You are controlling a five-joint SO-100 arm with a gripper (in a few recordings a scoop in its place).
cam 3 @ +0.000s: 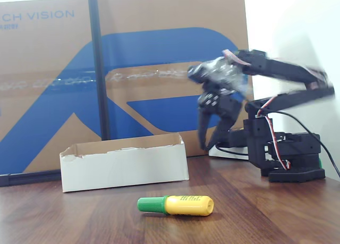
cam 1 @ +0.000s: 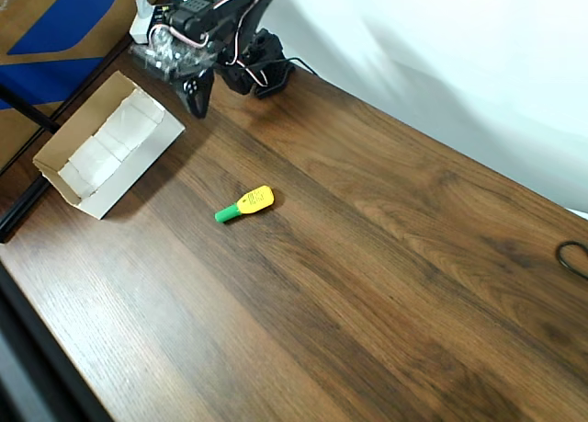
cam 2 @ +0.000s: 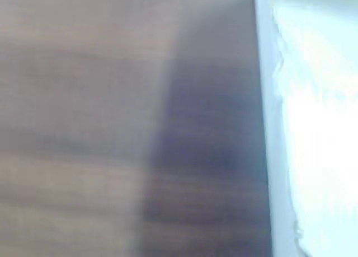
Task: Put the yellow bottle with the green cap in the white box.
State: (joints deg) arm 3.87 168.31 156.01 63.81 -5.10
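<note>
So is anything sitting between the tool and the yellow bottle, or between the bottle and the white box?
Nothing visible. The yellow bottle lies on its side on bare wood. The tool hangs near the white box, with open table between it and the bottle. The table between bottle and box is bare too.

overhead view – bottle (cam 1: 246, 204) on table (cam 1: 386, 284), right of box (cam 1: 108, 144)

Overhead looks down; fixed view low, frontal; both share the table (cam 1: 386, 256)
</note>
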